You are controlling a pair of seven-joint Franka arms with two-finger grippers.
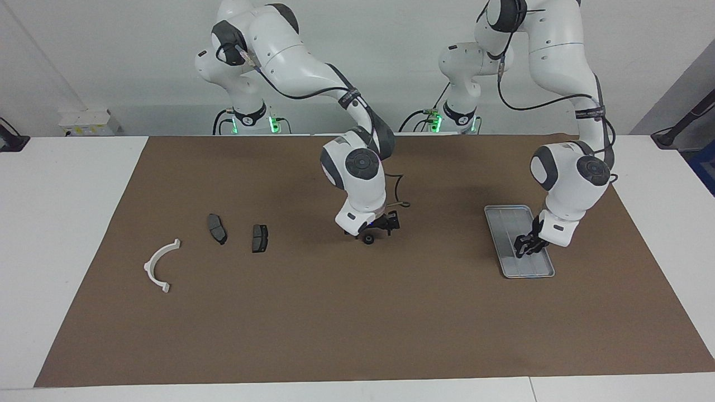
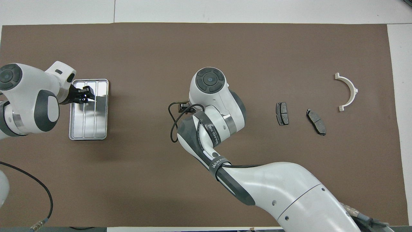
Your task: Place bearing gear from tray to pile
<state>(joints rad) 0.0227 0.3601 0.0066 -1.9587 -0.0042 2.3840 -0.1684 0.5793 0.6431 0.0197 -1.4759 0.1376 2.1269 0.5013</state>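
Look at the centre of the facing frame. The small black round bearing gear (image 1: 368,239) lies on the brown paper mat (image 1: 335,324), off the tray and well apart from the pile. The right gripper (image 1: 381,226) hangs just above it, slightly higher in the frame, with its fingers spread wide and nothing between them. In the overhead frame the right arm's wrist covers the gear, so you will not find it there.

At the right of the facing frame, the flat silver-grey ribbed metal tray (image 1: 505,215) (image 2: 96,125) sits on the mat toward the left arm's end of the table. The left gripper (image 1: 524,245) (image 2: 84,95) is low over the tray. It is partly open, but you cannot tell whether it holds anything.

The pile lies in the left half of the facing frame. The white semicircular plastic bracket (image 1: 149,263) (image 2: 352,88) is at the lower left. The two dark grey brake pads (image 1: 217,228) (image 2: 316,121) and (image 1: 260,238) (image 2: 282,113) sit between the bracket and the gear, a little higher in the frame than the bracket. All three parts rest flat on the mat, apart from one another.
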